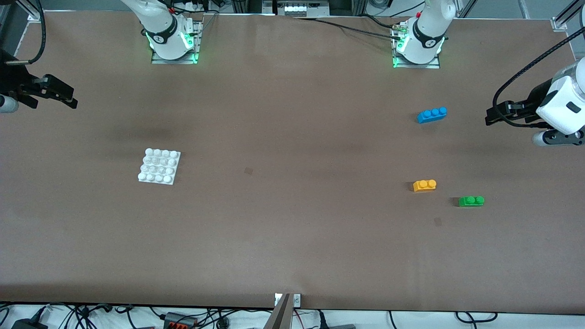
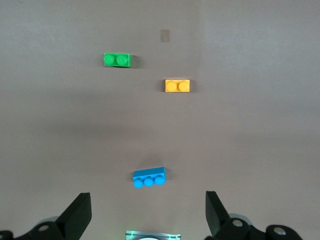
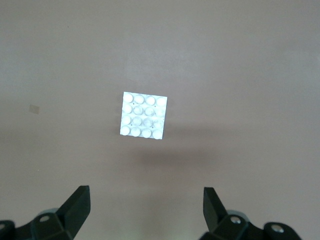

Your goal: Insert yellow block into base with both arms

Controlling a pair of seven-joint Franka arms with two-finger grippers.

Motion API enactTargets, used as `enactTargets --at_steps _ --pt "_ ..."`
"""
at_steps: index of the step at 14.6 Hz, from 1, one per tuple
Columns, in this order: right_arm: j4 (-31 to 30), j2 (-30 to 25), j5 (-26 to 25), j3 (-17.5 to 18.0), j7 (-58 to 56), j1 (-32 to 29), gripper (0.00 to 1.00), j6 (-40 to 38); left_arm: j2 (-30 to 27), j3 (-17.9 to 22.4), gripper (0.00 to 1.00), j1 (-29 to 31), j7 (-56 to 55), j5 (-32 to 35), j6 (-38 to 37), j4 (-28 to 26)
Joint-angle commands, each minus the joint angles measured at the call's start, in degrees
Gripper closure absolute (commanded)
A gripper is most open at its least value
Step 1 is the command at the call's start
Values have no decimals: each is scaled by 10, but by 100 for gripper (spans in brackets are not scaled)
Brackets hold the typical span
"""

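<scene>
No part of the task is done as far as the views show: the yellow block [image 1: 424, 185] lies loose on the brown counter [image 1: 292, 237] toward the left arm's end, studs up, and the base [image 1: 159, 166] sits well apart from it toward the right arm's end, its stud grid bare. Nothing is seated on the base and no brick touches it. There are no containers on the counter; the base is the only receiving part, and it holds nothing. Near the block lie two bricks that are not wanted: a green brick [image 1: 471, 201] just beside it and nearer the front camera, and a blue brick [image 1: 432, 114] farther from that camera. All three stand clear of one another. The left pincer [image 1: 496, 115] hangs high at the left arm's edge of the counter, its jaws spread wide and empty; the left wrist view shows both fingers [image 2: 76, 217] apart over the blue brick, with the yellow block in sight. The right pincer [image 1: 57, 93] hangs at the right arm's edge, jaws likewise apart and empty, looking down at the base in its wrist view. Judged remaining: grasp the block, carry it across the counter, steady the base, and press the block onto the studs.
</scene>
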Motion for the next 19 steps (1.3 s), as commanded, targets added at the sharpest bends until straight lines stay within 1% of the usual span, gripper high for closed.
enactTargets --at_steps 1,3,6,19 --pt "20 13 -1 0 3 7 0 -4 5 0 0 3 3 -16 -15 15" --pt "20 13 -1 0 19 14 0 -4 5 0 0 4 3 -16 -16 15" --pt "20 14 -1 0 82 22 0 -4 5 -1 0 4 3 -16 -16 15" --pt "18 14 -1 -1 76 20 0 -9 5 0 0 4 3 -16 -16 15"
